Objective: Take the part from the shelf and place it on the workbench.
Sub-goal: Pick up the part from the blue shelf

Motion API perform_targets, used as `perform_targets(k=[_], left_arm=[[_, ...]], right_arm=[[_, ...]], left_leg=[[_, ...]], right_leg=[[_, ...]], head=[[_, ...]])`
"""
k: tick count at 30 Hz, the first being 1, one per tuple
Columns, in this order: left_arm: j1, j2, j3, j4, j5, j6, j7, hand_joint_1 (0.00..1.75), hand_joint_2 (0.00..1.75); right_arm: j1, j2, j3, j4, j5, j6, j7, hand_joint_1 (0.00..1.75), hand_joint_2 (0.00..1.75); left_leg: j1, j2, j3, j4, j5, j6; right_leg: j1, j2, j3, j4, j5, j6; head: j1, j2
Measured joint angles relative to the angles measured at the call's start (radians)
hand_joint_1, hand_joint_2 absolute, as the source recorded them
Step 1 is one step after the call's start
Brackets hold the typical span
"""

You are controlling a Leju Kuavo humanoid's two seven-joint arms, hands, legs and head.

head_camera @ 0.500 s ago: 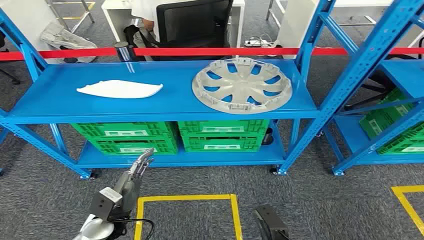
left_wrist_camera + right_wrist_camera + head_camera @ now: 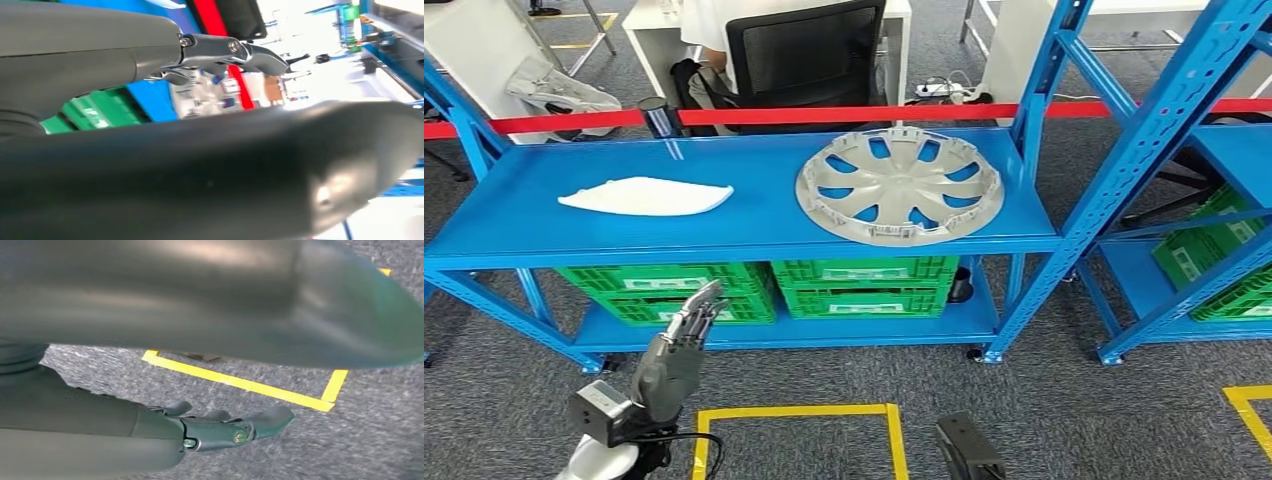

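Reaching is what we read here: the white part [image 2: 646, 196] lies flat on the upper board of the blue shelf [image 2: 754, 225], beside the grey wheel cover [image 2: 899, 185], untouched. Our left robot hand [image 2: 686, 330] has risen from half a second ago, fingers apart and empty, yet it hangs in front of that board. Our right robot hand [image 2: 220, 427] hangs over the floor, loosely extended, holding nothing. Everything sits slightly shifted, so the camera moved too.

Silver left arm [image 2: 614, 440], grey left hand [image 2: 686, 335], possibly black cable
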State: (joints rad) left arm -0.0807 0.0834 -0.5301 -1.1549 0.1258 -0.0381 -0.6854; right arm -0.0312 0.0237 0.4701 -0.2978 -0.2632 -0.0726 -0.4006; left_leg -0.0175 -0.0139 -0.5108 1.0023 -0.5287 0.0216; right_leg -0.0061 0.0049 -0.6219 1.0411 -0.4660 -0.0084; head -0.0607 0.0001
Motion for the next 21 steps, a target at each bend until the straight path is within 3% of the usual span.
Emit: perform_targets(k=[6, 11, 15, 21], left_arm=[[0.014, 0.003, 0.015, -0.074, 0.003, 0.004, 0.007, 0.0, 0.0], [0.014, 0.003, 0.017, -0.129, -0.118, 0.13, 0.049, 0.0, 0.0], [0.013, 0.003, 0.019, -0.163, -0.197, 0.201, 0.088, 0.0, 0.0], [0.011, 0.003, 0.021, -0.184, -0.204, 0.202, 0.102, 0.0, 0.0]], right_arm=[[-0.001, 0.0, 0.028, -0.015, 0.007, -0.023, 0.003, 0.0, 0.0], [0.006, -0.003, 0.043, -0.027, 0.006, -0.042, 0.004, 0.0, 0.0], [0.012, -0.011, 0.062, -0.042, 0.006, -0.051, 0.014, 0.0, 0.0], [0.015, -0.02, 0.082, -0.052, 0.005, -0.053, 0.023, 0.0, 0.0]], left_leg=[[0.001, 0.001, 0.004, -0.01, -0.001, -0.006], [0.002, 0.001, 0.005, -0.011, 0.0, -0.023], [0.002, 0.001, 0.006, -0.01, 0.001, -0.024], [0.001, 0.001, 0.006, -0.008, 0.001, -0.024]], right_leg=[[0.002, 0.0, 0.002, 0.0, -0.005, -0.007], [0.002, 0.0, 0.003, 0.0, -0.004, -0.008], [-0.001, -0.001, 0.005, 0.0, -0.002, -0.006], [-0.001, 0.0, 0.007, -0.003, 0.0, -0.002]], head=[[0.0, 0.0], [0.0, 0.0], [0.0, 0.0], [0.0, 0.0]])
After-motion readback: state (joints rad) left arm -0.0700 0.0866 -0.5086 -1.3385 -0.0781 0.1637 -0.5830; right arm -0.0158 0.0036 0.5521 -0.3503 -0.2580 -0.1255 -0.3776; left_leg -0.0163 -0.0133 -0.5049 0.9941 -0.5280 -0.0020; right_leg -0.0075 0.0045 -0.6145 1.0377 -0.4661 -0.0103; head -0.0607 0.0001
